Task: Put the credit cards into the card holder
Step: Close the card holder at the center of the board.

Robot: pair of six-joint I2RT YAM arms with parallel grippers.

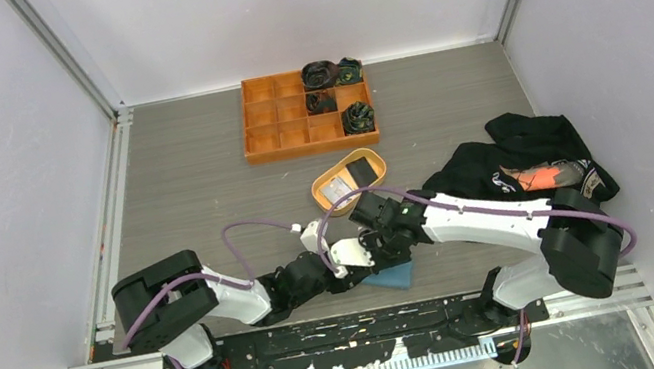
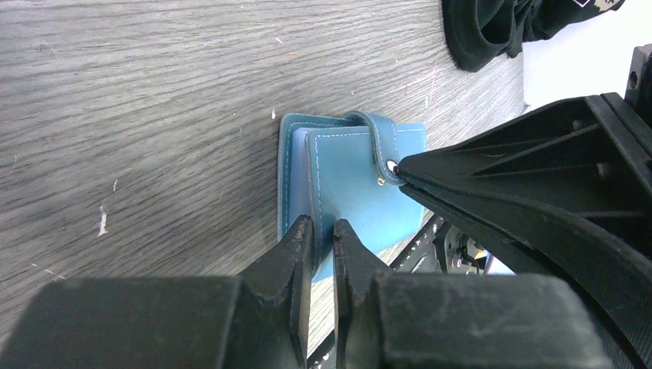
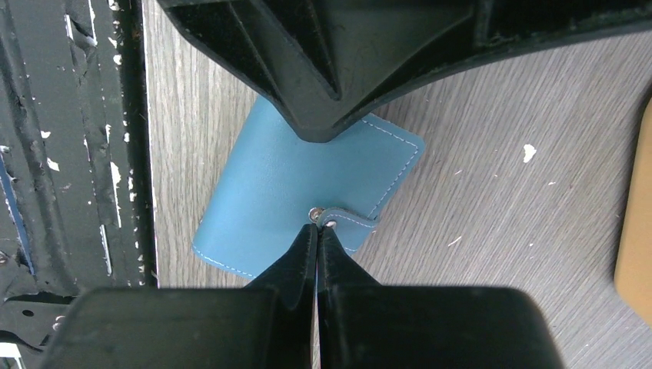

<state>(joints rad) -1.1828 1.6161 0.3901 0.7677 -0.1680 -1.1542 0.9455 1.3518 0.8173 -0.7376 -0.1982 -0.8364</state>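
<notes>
The blue card holder lies folded near the table's front edge, between both arms. My left gripper is shut on the edge of the card holder's cover. In the right wrist view my right gripper is shut, its tips touching the end of the snap tab on the card holder. The tab sits just off its stud; I cannot tell whether the tab is pinched. Two credit cards, a pale one and a black one, lie in the tan oval dish.
An orange compartment tray with dark bundles stands at the back. Black clothing with an orange patch lies at the right. The dish edge shows behind the holder. A black metal rail runs along the near edge.
</notes>
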